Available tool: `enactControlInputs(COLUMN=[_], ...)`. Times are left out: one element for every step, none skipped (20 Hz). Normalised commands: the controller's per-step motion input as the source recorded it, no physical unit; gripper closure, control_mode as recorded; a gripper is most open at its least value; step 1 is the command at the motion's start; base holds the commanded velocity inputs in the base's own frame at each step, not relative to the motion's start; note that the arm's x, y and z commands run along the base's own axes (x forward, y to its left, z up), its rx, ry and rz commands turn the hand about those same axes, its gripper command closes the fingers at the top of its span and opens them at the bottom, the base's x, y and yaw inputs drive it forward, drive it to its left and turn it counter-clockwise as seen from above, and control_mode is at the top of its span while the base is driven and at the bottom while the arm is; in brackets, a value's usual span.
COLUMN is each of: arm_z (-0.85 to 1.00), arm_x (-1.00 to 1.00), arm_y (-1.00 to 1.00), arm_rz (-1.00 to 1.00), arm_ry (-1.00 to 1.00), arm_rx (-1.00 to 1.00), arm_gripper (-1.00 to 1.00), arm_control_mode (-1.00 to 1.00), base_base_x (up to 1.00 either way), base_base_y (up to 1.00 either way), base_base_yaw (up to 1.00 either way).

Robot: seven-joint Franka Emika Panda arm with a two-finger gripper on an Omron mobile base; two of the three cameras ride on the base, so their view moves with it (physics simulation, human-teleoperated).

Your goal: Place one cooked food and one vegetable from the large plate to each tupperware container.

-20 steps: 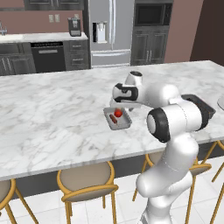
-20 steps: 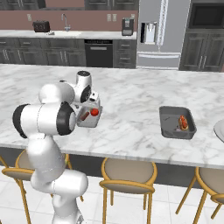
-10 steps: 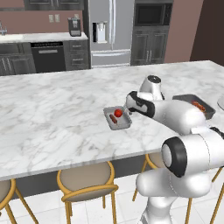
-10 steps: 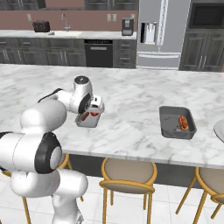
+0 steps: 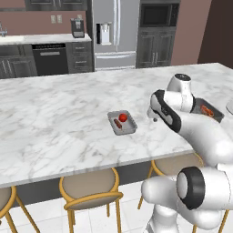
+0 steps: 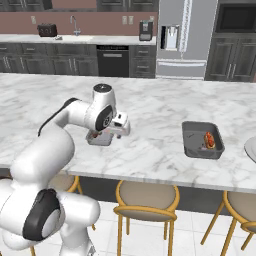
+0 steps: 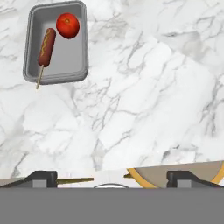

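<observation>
Tubs sit well apart on the marble counter (image 5: 54, 113): we see the near tub (image 5: 122, 123) holding a red tomato (image 7: 68, 25) and a corn dog (image 7: 46, 46) side by side, the corn dog's stick poking over the rim. Our far tub (image 6: 202, 139) has a reddish food item (image 6: 210, 140) lying along one side. A sliver of the large plate (image 6: 250, 150) shows at the picture's edge beyond that far tub. Our gripper (image 6: 123, 125) hangs above bare marble just beside the near tub, jaws spread wide and holding nothing.
</observation>
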Motion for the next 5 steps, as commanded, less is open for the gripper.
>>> enactControlInputs(arm_z=[0.00,0.00,0.00,0.00,0.00], arm_x=[-0.94,-0.85,-0.62,-0.34,-0.14], arm_y=[-0.27,-0.35,-0.36,-0.26,-0.25], arm_rz=[-0.14,-0.11,-0.09,-0.09,-0.08], arm_ry=[-0.05,-0.04,0.00,0.00,0.00], arm_rx=[0.00,0.00,0.00,-0.02,-0.05], arm_gripper=[-1.00,-1.00,-1.00,-1.00,-1.00], arm_control_mode=[-1.00,-1.00,-1.00,-1.00,-1.00], base_base_x=[0.00,0.00,0.00,0.00,0.00], base_base_y=[0.00,0.00,0.00,0.00,0.00], base_base_yaw=[0.00,0.00,0.00,0.00,0.00])
